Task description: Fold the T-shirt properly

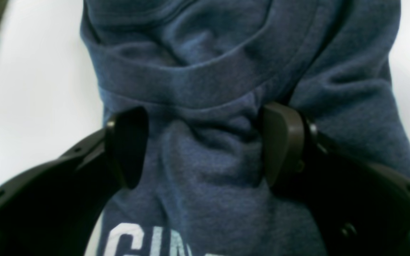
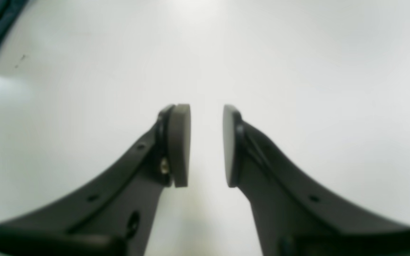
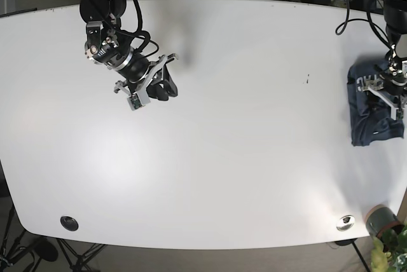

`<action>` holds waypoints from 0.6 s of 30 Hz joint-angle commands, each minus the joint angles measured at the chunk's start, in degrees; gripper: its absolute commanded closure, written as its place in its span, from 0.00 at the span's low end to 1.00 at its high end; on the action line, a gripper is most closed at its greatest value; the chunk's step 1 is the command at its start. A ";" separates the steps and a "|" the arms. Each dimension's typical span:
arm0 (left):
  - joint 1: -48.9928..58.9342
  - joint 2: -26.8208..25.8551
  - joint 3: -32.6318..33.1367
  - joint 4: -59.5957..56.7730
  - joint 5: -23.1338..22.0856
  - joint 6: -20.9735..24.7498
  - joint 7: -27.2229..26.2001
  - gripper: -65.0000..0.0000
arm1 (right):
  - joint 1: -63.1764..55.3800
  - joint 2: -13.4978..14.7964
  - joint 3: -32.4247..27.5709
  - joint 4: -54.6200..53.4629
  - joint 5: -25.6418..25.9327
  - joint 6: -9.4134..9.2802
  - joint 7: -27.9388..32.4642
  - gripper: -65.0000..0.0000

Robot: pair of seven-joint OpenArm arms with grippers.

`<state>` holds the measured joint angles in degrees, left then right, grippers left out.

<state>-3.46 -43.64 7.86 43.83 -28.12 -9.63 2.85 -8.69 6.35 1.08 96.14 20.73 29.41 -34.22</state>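
Left hand (image 1: 201, 145) spread astride the bunched T-shirt (image 1: 233, 71).

My right gripper (image 2: 206, 145) hangs over the bare white table (image 2: 297, 71), its two pads parted by a narrow gap with nothing between them. Far off to the upper left of the gripper, at the table's edge, I see a dark blurred strip I can't identify.

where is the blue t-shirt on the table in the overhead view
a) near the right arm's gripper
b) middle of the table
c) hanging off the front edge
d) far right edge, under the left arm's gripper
d: the t-shirt lies bunched at the table's right edge, beneath the left gripper.
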 commanded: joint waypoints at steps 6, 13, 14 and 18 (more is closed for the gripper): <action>0.61 -6.87 0.54 -7.22 5.13 -4.39 3.61 0.31 | -1.20 0.11 0.02 5.44 0.85 0.17 1.47 0.78; -1.50 -9.51 0.54 -9.86 5.04 -7.12 0.97 0.31 | -1.73 0.02 0.02 6.15 0.85 0.09 1.47 0.78; -1.68 -9.86 0.54 -9.77 4.95 -7.12 0.88 0.32 | -2.08 0.02 -0.07 6.15 0.85 0.09 1.47 0.78; -3.52 -10.47 0.45 -6.43 4.87 -7.21 0.88 0.32 | -2.61 0.02 -0.07 6.41 0.76 0.09 1.47 0.78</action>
<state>-5.91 -51.90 8.67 34.83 -23.73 -17.52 4.16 -11.73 6.33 1.02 101.19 20.78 29.39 -34.17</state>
